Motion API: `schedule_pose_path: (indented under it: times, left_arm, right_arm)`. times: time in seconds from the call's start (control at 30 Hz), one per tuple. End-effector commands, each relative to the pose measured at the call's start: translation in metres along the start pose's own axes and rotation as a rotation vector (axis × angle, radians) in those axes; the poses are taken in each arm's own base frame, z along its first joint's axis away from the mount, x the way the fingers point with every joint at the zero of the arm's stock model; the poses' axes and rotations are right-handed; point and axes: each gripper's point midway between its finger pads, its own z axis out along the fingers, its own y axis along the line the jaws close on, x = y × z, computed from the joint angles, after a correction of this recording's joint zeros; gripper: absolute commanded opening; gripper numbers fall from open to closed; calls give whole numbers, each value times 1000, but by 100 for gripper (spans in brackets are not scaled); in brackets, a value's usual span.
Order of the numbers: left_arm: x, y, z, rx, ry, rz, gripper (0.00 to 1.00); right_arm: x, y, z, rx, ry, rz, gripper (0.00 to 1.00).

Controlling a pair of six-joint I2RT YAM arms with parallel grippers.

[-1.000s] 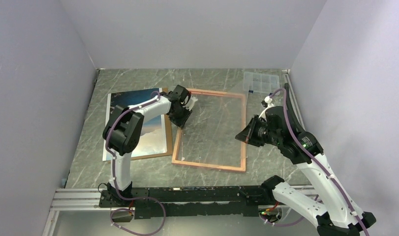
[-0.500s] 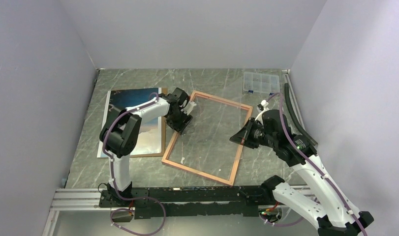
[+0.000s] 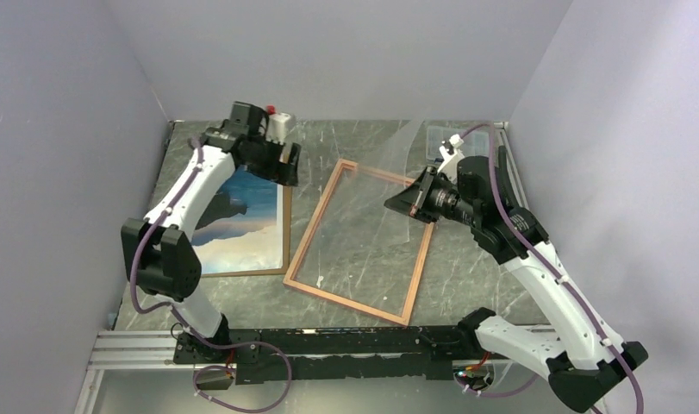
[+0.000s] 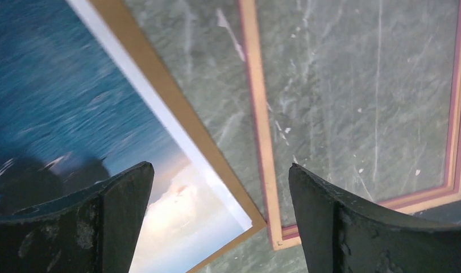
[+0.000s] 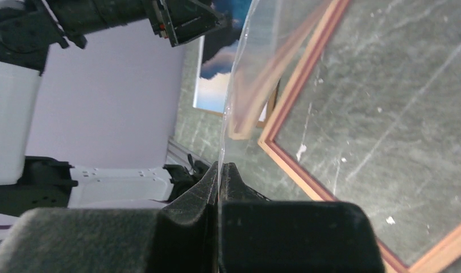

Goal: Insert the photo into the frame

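While the right gripper is pinched tight on the upper right edge of a clear sheet, holding it upright at the right centre of the overhead view, the left gripper hangs in the upper left with its jaws spread wide and nothing between them. The photo lies face up at left centre on a brown backing board. The frame lies flat and skewed in the middle of the table, and its lower left corner almost meets the board's corner.

Several things could go wrong. The sheet is held by one narrow pinch on an edge, so any swing of that arm could make it bend, slip or knock the frame. The photo is thin and flat against the board, so the left fingers may fail to get under its edge. They may also take the board with it. Dragging either could push the frame further askew.
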Motion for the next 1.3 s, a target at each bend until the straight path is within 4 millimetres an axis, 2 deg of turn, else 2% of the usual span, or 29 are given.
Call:
schedule_pose_path:
  times: [0.0,0.1,0.13,0.2,0.27,0.37,0.6,0.8,0.87,0.97,1.17,1.27]
  left_arm:
    - [6,21,-20,-3,-10,-81,94]
    - [21,35,-17,-40,7,-87,94]
    - [26,38,-16,-50,10,-84,94]
    - [35,40,-12,-56,19,-73,93]
    - [42,40,-9,-52,28,-62,92]
    - [52,41,-5,-48,57,-53,91]
    - [88,31,13,14,117,-72,81]
    - [111,14,23,73,160,-53,73]
    - [115,7,25,90,161,-35,73]
    - [119,-1,28,102,171,-11,71]
    - [122,-1,32,92,191,10,67]
    - [122,-2,32,94,193,13,66]
  right_arm:
    - [-31,31,-9,-159,-183,-1,0]
    - [-16,-1,10,-149,-207,91,0]
    - [-2,-22,22,-120,-189,140,0]
    - [13,-47,36,-106,-190,183,0]
    - [28,-72,45,-68,-188,229,0]
    - [45,-100,49,-17,-216,276,0]
    - [70,-138,45,52,-256,362,0]
    - [83,-148,50,63,-247,384,0]
    - [88,-144,53,45,-233,382,10]
    - [89,-142,56,48,-234,366,33]
    - [69,-137,43,99,-288,243,75]
    - [62,-142,37,153,-298,190,83]
